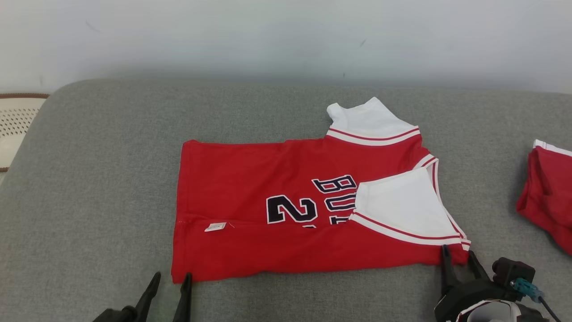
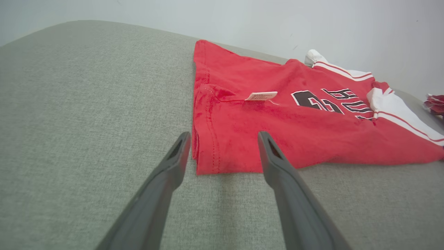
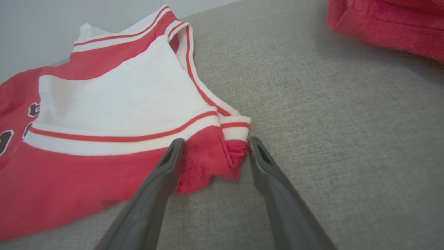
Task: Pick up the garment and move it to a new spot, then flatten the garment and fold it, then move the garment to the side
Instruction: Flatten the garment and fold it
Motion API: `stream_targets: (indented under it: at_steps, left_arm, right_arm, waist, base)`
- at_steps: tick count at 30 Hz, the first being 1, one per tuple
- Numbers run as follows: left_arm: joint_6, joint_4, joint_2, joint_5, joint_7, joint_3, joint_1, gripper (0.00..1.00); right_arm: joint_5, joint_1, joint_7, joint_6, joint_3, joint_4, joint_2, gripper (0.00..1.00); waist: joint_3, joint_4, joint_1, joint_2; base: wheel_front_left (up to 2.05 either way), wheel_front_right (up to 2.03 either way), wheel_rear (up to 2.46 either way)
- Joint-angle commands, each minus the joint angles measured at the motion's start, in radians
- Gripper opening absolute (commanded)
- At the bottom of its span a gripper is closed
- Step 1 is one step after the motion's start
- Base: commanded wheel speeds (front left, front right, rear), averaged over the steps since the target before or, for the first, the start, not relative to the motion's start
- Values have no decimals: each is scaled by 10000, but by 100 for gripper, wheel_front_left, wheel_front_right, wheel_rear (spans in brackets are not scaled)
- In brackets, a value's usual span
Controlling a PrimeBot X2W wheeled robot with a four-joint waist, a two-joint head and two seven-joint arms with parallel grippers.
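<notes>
The garment [image 1: 268, 197] is a red jersey with white sleeves and dark lettering, lying mostly flat on the grey cushion [image 1: 89, 179], its near long edge folded over. My left gripper [image 1: 172, 276] stands open at the jersey's near left corner; in the left wrist view the hem corner [image 2: 208, 152] lies between the spread fingers of that gripper [image 2: 224, 135]. My right gripper [image 1: 458, 251] is open at the near right corner, below the folded white sleeve [image 3: 114, 90]. In the right wrist view the red corner [image 3: 211, 159] bunches between that gripper's [image 3: 216, 140] two fingers, which are not pressed together.
A second red garment [image 1: 547, 192] lies crumpled at the cushion's right edge, also in the right wrist view [image 3: 392, 24]. A pale wall runs behind the cushion. A cream woven object [image 1: 15, 120] sits beyond the left edge.
</notes>
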Motion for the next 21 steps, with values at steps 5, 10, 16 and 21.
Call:
stream_targets:
  at_steps: [5,10,16,21]
  left_arm:
    - [3,-161,142,-572,-30,-300,-243,100]
    - [3,32,201,-1037,-30,-294,-325,100]
    - [4,359,260,-1929,-30,-532,-475,100]
    - [3,676,325,-2325,-30,-373,-732,100]
  right_arm:
    - [-24,-203,-17,-17,122,344,17,20]
    - [-108,-126,-13,-19,117,252,-183,0]
    - [-174,-44,-17,-20,204,75,-284,0]
    - [-268,-264,-17,-19,522,-126,-236,0]
  waist:
    - [248,107,-1,0]
    - [327,52,-1,0]
    - [422,-171,-1,0]
    - [684,-410,-1,0]
  base:
    - [0,0,0]
    - [0,0,0]
    - [0,0,0]
    - [0,0,0]
